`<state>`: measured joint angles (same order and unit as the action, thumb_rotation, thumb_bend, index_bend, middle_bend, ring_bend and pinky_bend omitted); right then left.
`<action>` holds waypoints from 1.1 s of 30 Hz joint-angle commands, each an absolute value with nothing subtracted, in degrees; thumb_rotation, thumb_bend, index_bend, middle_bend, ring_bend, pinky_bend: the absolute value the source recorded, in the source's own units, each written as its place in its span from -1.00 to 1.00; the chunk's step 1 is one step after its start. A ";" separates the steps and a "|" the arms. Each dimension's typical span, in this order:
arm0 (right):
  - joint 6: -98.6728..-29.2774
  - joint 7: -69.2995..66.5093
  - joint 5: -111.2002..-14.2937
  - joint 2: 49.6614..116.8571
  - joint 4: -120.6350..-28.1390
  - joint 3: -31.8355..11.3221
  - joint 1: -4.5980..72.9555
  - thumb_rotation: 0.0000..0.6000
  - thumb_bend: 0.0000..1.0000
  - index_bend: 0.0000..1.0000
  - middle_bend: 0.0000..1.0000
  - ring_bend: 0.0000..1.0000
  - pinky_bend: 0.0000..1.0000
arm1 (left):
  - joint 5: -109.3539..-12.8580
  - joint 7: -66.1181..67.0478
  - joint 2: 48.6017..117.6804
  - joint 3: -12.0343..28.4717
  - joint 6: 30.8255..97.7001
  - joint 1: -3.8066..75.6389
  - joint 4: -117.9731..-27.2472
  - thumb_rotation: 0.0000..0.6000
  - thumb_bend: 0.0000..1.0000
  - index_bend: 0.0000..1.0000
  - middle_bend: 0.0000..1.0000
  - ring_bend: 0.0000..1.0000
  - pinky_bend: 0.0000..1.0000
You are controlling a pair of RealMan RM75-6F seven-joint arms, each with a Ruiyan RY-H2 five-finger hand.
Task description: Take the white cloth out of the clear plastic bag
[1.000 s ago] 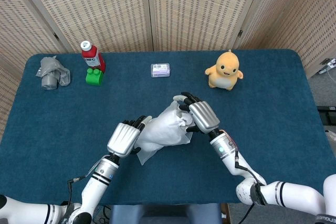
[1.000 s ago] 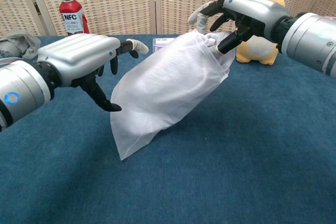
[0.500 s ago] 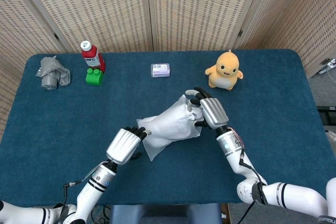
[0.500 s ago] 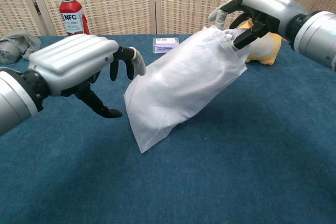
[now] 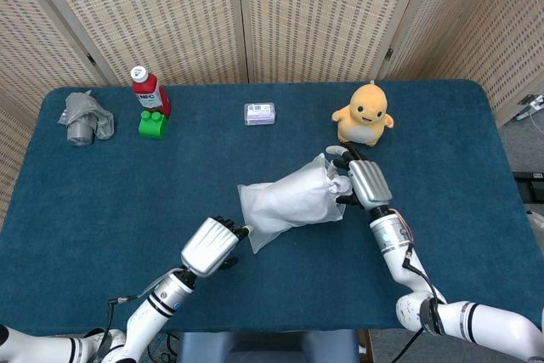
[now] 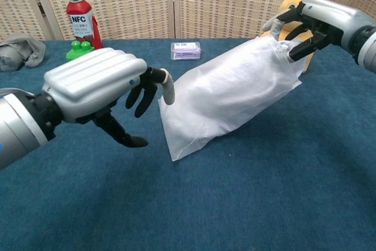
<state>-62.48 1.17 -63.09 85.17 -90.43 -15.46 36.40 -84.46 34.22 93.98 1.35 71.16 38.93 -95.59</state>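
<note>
A desk (image 5: 102,210) covered in dark blue cloth carries everything. At its far left corner lies a crumpled grey cloth (image 5: 84,117). Nearer the middle stands an upright red bottle (image 5: 149,91) with a white cap, and a green block (image 5: 153,123) sits just in front of it, touching or nearly so. A small clear box (image 5: 260,113) lies at the far middle. A yellow duck toy (image 5: 364,114) stands to the right. The clear plastic bag (image 5: 289,202) rests its lower end on the desk.

The blue worktop (image 5: 102,193) carries a red bottle (image 5: 148,89) with a white cap, upright at the rear left. A green block (image 5: 153,123) touches its front. A crumpled grey cloth (image 5: 85,117) lies further left. A small clear box (image 5: 260,113) sits rear centre. A yellow duck toy (image 5: 364,113) stands rear right.
</note>
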 commanded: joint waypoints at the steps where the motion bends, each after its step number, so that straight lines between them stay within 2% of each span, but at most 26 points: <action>1: -62.12 0.68 -63.33 85.34 -90.12 -15.25 36.24 1.00 0.31 0.58 -0.56 -0.84 -0.54 | -84.48 35.04 95.36 1.98 69.62 39.63 -94.70 1.00 -0.86 -0.19 0.30 0.23 0.36; 20: -61.50 -1.75 -64.19 85.82 -88.65 -15.42 35.31 1.00 0.31 0.58 -0.55 -0.84 -0.54 | -78.82 39.64 101.87 5.70 62.87 42.35 -89.56 1.00 -0.86 -0.15 0.30 0.23 0.36; 33: -61.50 -2.30 -64.78 85.75 -88.59 -15.50 34.83 1.00 0.31 0.58 -0.55 -0.84 -0.54 | -72.57 48.29 104.97 6.99 62.32 42.97 -88.50 1.00 -0.90 -0.15 0.33 0.24 0.36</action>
<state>-61.51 -2.28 -64.78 85.76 -88.60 -15.50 34.85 -72.85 48.02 104.71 6.87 62.31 42.88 -88.69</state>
